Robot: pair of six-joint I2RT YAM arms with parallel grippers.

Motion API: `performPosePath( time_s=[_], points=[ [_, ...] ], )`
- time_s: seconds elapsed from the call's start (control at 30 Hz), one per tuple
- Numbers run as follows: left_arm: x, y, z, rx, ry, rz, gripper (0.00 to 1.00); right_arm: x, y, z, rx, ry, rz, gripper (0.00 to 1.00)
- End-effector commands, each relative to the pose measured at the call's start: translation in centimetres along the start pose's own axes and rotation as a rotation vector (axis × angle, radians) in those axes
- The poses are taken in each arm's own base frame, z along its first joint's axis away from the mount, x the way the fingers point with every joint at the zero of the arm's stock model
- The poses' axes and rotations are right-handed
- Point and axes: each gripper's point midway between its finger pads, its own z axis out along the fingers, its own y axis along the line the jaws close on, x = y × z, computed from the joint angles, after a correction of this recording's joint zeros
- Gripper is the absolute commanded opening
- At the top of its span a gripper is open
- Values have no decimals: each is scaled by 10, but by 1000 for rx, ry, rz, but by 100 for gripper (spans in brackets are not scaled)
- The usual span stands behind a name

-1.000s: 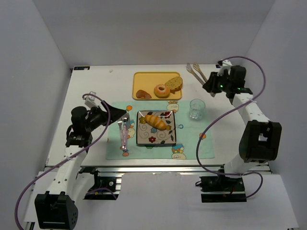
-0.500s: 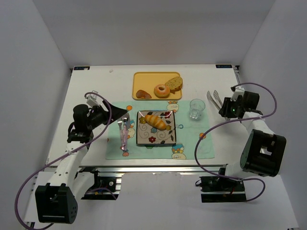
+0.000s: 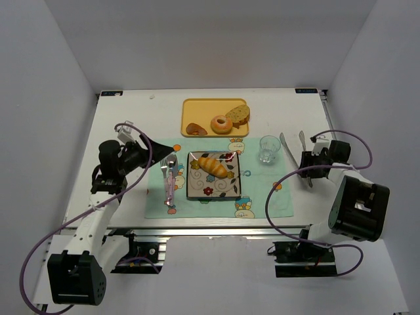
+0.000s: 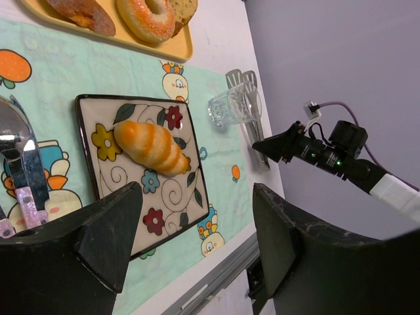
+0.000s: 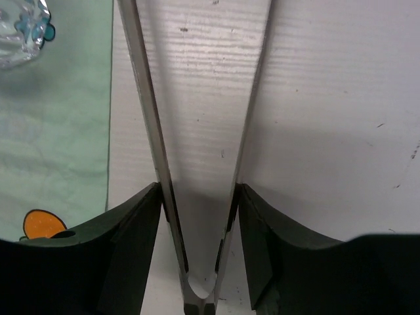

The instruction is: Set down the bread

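The bread, a golden-yellow ridged croissant (image 3: pixel 214 166), lies on the flowered square plate (image 3: pixel 197 191) in the middle of the green placemat. It also shows in the left wrist view (image 4: pixel 149 145), on that plate (image 4: pixel 87 134). My left gripper (image 3: pixel 157 156) is open and empty, left of the plate, with its jaws wide apart (image 4: pixel 195 200). My right gripper (image 3: pixel 308 163) is low at the table's right side. Its fingers press on both arms of the metal tongs (image 5: pixel 147 111) near their hinge. The tongs (image 3: pixel 289 145) are spread open and empty, pointing away from me.
A yellow tray (image 3: pixel 190 110) at the back holds a sugar-coated donut (image 3: pixel 220 123), a speckled bread slice (image 3: pixel 239 115) and a brown pastry (image 3: pixel 195 129). A clear glass (image 3: pixel 269 148) stands right of the plate. A fork and spoon (image 3: pixel 169 180) lie left of it.
My right arm has carried the tongs from the back right corner towards me and down, right of the glass. The left arm has barely moved. The croissant has stayed on the plate.
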Motion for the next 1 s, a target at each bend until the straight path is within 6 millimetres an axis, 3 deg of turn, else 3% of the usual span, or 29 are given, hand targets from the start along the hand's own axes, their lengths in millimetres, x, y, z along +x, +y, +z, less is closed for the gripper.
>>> performPosePath(
  time_s=[0.0,0.17,0.23,0.4,0.43,0.47,0.53,0.63,0.67,0.73,0.87,0.97],
  points=[
    [-8,-11,-2,14,-3,25,78,1,-5,5,2,-9,-52,56],
    [-8,-11,-2,8,-8,19,78,4,-3,9,-24,21,-48,69],
    [-8,-10,-3,5,-12,17,78,-1,-5,8,-21,15,-52,76],
    [-7,-11,-5,5,-12,17,78,-25,-13,1,2,-28,-30,81],
    [-7,-11,-6,4,-15,21,78,-38,-16,-5,8,-49,-16,88],
    [-6,-11,-6,1,-14,21,78,-48,-16,-11,7,-72,-2,89],
    [-6,-12,-8,3,-19,28,78,-73,-18,-25,3,-101,16,89],
    [-6,-12,-9,2,-22,31,78,-91,-17,-40,5,-92,72,89],
    [-7,-14,-9,8,-26,35,78,-112,-19,-50,14,-122,73,89],
    [-8,-15,-9,13,-29,39,78,-126,-19,-59,12,-123,92,89],
    [-12,-18,-7,27,-34,43,78,-173,-21,-88,28,-162,138,89],
    [-13,-17,-3,30,-24,44,78,-193,-19,-100,22,-200,159,89]
  ],
)
